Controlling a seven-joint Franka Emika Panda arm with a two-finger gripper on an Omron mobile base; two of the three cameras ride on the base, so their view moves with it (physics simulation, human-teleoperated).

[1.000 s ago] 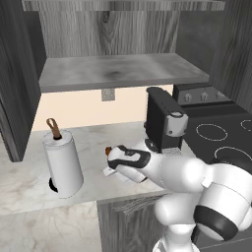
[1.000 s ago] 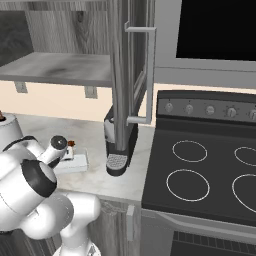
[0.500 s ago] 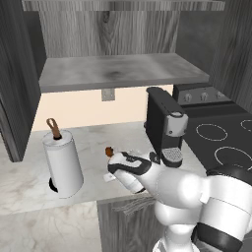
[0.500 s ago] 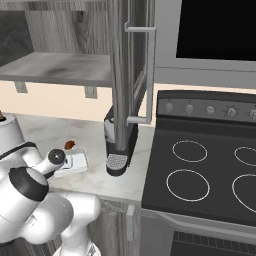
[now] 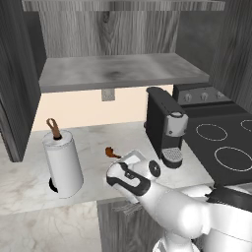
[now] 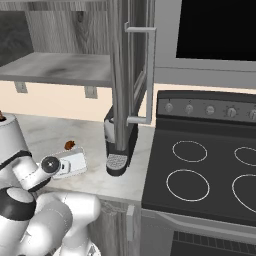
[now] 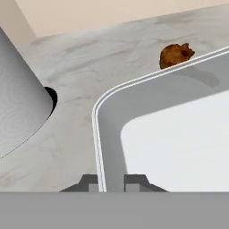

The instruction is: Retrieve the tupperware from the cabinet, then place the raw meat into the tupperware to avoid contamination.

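Marble-look pale tabletop point(image 5: 29, 177) under open grey wood-grain wall cabinet point(image 5: 118, 71). Shallow translucent whitish plastic tupperware point(image 7: 179, 134) sits on it w/ fingers point(image 7: 91, 182) straddling its thin rim, a tip each side, nearly closed on it. Small brown-orange raw meat piece point(image 7: 175, 54) lies just beyond tupperware's far edge, near white paper-towel roll point(image 5: 63, 162).

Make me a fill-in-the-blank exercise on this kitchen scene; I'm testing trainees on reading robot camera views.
1. The shallow translucent whitish plastic tupperware rests on the marble ____.
2. The small brown-orange piece of raw meat lies ____ the tupperware, just beyond its rim.
3. The white paper-towel roll stands ____ on its holder.
4. The grey wood-grain cabinet has its door ____.

Missing words: counter; outside; upright; open
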